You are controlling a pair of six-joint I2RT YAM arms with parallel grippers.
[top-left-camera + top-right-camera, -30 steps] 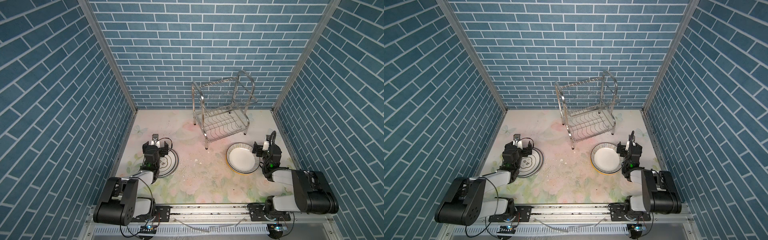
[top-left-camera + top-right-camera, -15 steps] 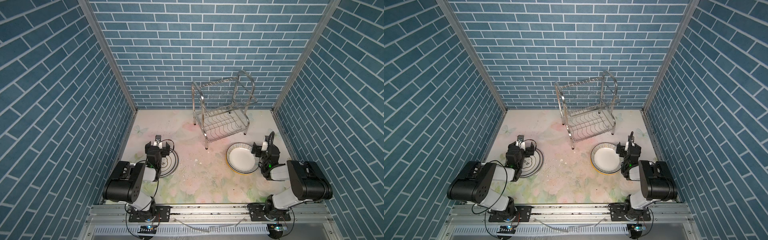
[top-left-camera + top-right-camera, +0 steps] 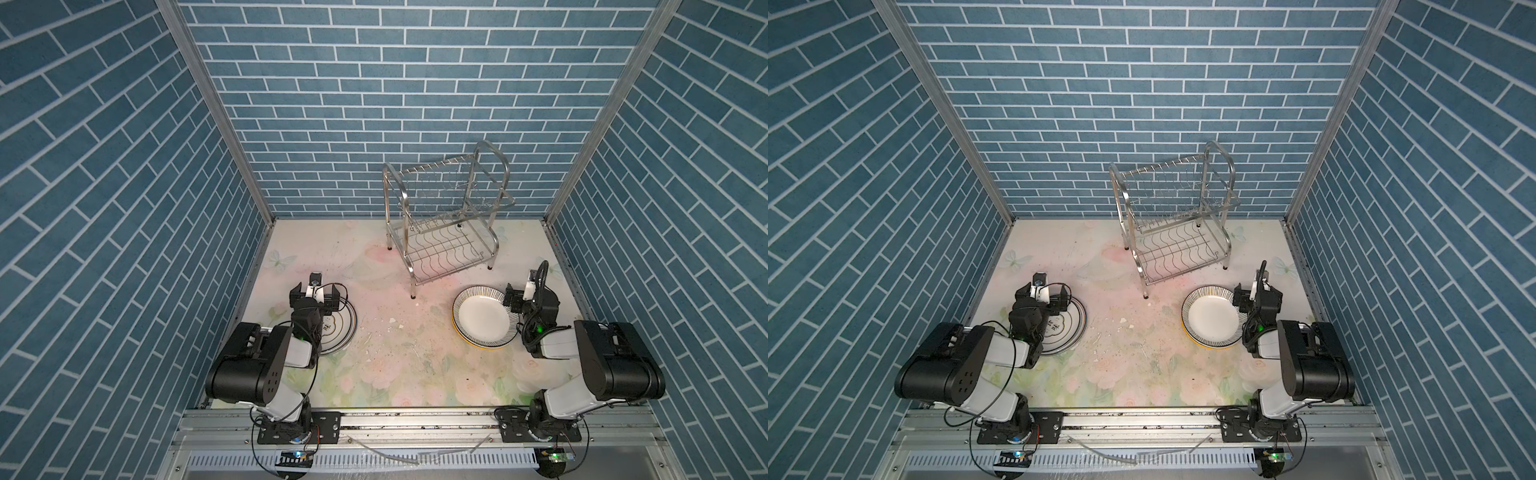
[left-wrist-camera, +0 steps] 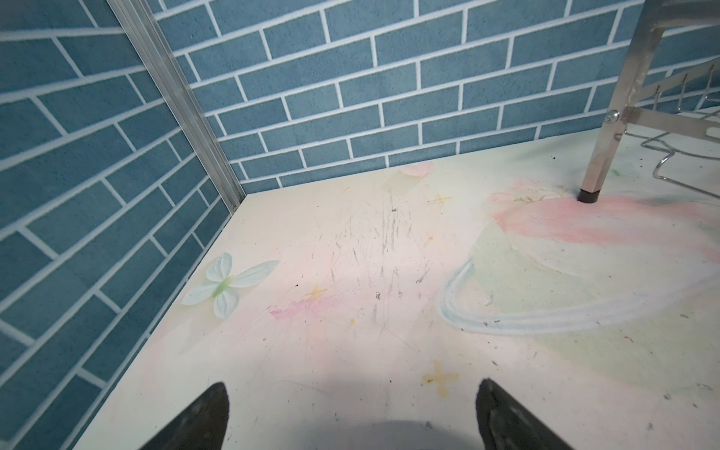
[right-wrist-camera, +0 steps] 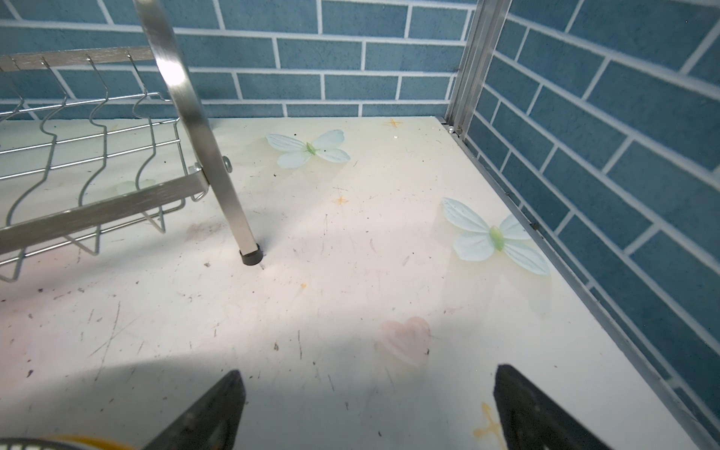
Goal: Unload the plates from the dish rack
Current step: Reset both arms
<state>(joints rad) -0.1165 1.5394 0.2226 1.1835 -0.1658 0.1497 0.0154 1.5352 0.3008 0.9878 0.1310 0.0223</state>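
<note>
Fingers of the left gripper (image 4: 350, 420) and right gripper (image 5: 370, 413) stood spread wide, holding nothing. Outside the dish rack (image 3: 444, 249), on the table (image 3: 395, 374), sat ringed plates (image 3: 340, 328) beside the left gripper and a black-striped stack (image 3: 484, 322) beside the right. Top views showed both; wrist views caught mainly rack legs (image 4: 600, 156).
</note>
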